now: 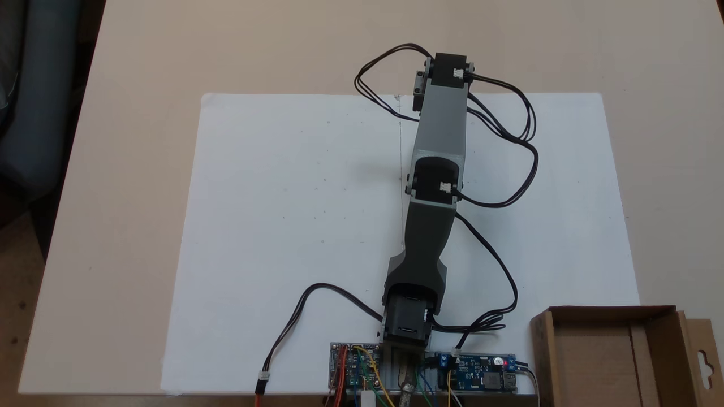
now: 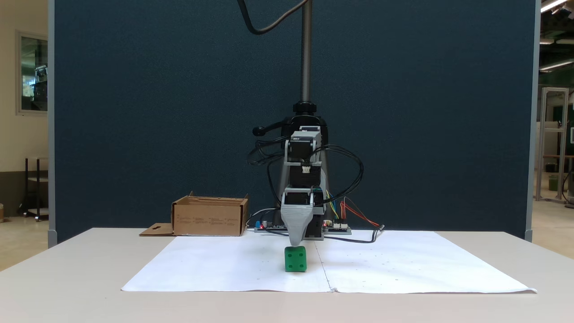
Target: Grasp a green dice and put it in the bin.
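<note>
In a fixed view from the front, the green dice (image 2: 295, 259) sat on the white paper sheet (image 2: 403, 264) near its middle seam, resting flat on the tabletop (image 2: 67, 287). The tool (image 2: 296, 242) hung straight down over it, its grey tapered tip meeting or nearly meeting the top face of the cube. From that angle the jaws lay one behind the other and only a single tip showed, so I could not tell how far they stood apart or whether they had any hold on the cube. In a fixed view from above, the arm (image 1: 438, 147) stretched out across the paper and covered whatever lay under its far end.

The bin (image 2: 210, 217) stood well apart from the dice, beside the arm's base and the circuit boards (image 1: 481, 373), with its hang-hole flap (image 1: 704, 362) folded outward.

The main risk looked to be a poor grip: if the tip was pressing on top of the cube rather than straddling it, closing could squeeze the dice out sideways and send it rolling across the paper. A shallow pinch on rounded edges might also let it slip during the long swing back to the bin, whose low walls left little margin for a bounce.
</note>
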Controlling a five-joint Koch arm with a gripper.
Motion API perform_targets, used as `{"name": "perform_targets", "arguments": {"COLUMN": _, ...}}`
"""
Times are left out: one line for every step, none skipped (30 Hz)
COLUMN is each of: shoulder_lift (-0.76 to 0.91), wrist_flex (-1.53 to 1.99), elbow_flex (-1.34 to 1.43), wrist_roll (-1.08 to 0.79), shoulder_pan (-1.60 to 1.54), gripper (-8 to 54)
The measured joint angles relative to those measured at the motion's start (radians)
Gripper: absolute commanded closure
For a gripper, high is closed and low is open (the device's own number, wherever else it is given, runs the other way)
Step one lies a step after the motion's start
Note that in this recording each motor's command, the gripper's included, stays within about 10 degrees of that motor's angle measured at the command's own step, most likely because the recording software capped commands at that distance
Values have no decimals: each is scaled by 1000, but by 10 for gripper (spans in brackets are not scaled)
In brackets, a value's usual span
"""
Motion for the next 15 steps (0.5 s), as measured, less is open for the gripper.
{"name": "perform_targets", "arguments": {"shoulder_lift": 0, "wrist_flex": -6, "elbow_flex": 8, "wrist_roll": 0, "shoulder_pan": 8, "gripper": -50}}
{"name": "perform_targets", "arguments": {"shoulder_lift": 0, "wrist_flex": -8, "elbow_flex": 17, "wrist_roll": 0, "shoulder_pan": 15, "gripper": -50}}
{"name": "perform_targets", "arguments": {"shoulder_lift": -2, "wrist_flex": -12, "elbow_flex": 29, "wrist_roll": -2, "shoulder_pan": 18, "gripper": -50}}
{"name": "perform_targets", "arguments": {"shoulder_lift": -2, "wrist_flex": -12, "elbow_flex": 37, "wrist_roll": -2, "shoulder_pan": 20, "gripper": -50}}
{"name": "perform_targets", "arguments": {"shoulder_lift": -2, "wrist_flex": -15, "elbow_flex": 44, "wrist_roll": -3, "shoulder_pan": 20, "gripper": -50}}
{"name": "perform_targets", "arguments": {"shoulder_lift": 0, "wrist_flex": -15, "elbow_flex": 61, "wrist_roll": -3, "shoulder_pan": 20, "gripper": -48}}
{"name": "perform_targets", "arguments": {"shoulder_lift": 0, "wrist_flex": -15, "elbow_flex": 83, "wrist_roll": -3, "shoulder_pan": 20, "gripper": -44}}
{"name": "perform_targets", "arguments": {"shoulder_lift": 0, "wrist_flex": -26, "elbow_flex": 103, "wrist_roll": -3, "shoulder_pan": 20, "gripper": -44}}
{"name": "perform_targets", "arguments": {"shoulder_lift": 2, "wrist_flex": -43, "elbow_flex": 120, "wrist_roll": -3, "shoulder_pan": 20, "gripper": -43}}
{"name": "perform_targets", "arguments": {"shoulder_lift": 5, "wrist_flex": -63, "elbow_flex": 133, "wrist_roll": -3, "shoulder_pan": 20, "gripper": -41}}
{"name": "perform_targets", "arguments": {"shoulder_lift": 5, "wrist_flex": -77, "elbow_flex": 143, "wrist_roll": -3, "shoulder_pan": 20, "gripper": -33}}
{"name": "perform_targets", "arguments": {"shoulder_lift": 3, "wrist_flex": -89, "elbow_flex": 143, "wrist_roll": -3, "shoulder_pan": 20, "gripper": -29}}
{"name": "perform_targets", "arguments": {"shoulder_lift": 3, "wrist_flex": -100, "elbow_flex": 143, "wrist_roll": -3, "shoulder_pan": 20, "gripper": -29}}
{"name": "perform_targets", "arguments": {"shoulder_lift": 5, "wrist_flex": -109, "elbow_flex": 143, "wrist_roll": -3, "shoulder_pan": 20, "gripper": -29}}
{"name": "perform_targets", "arguments": {"shoulder_lift": 5, "wrist_flex": -118, "elbow_flex": 143, "wrist_roll": -3, "shoulder_pan": 20, "gripper": -29}}
